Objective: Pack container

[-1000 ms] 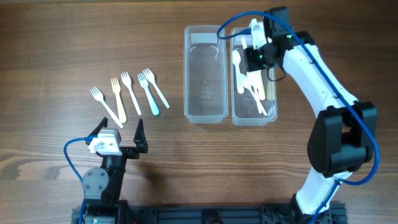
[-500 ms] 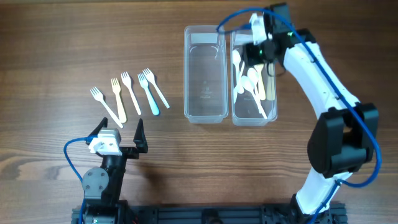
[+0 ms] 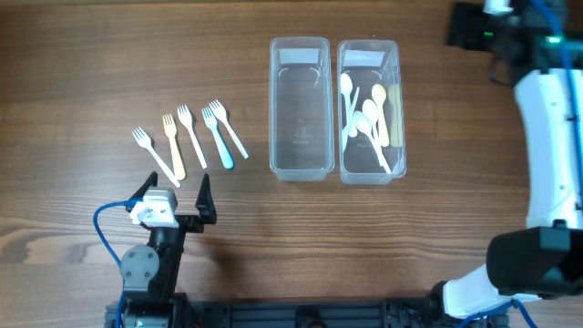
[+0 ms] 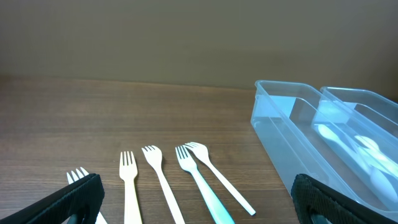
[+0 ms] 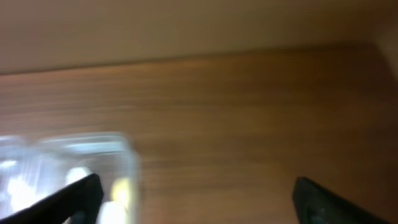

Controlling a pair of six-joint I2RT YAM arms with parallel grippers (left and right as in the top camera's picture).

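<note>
Left gripper sat open at seven o'clock below five forks; right gripper hung open, empty, at one o'clock past the spoons

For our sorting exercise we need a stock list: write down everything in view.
Forks: five, three white, one tan, one light blue, left of the containers
Left container: one, clear, centre, nothing in it
Right container: one, clear, beside the left one
Spoons: several, mostly white, one tan, in the right container
Table: one, brown wood
Left gripper: one, black, open, below the forks
Right gripper: one, open, top right corner
</note>
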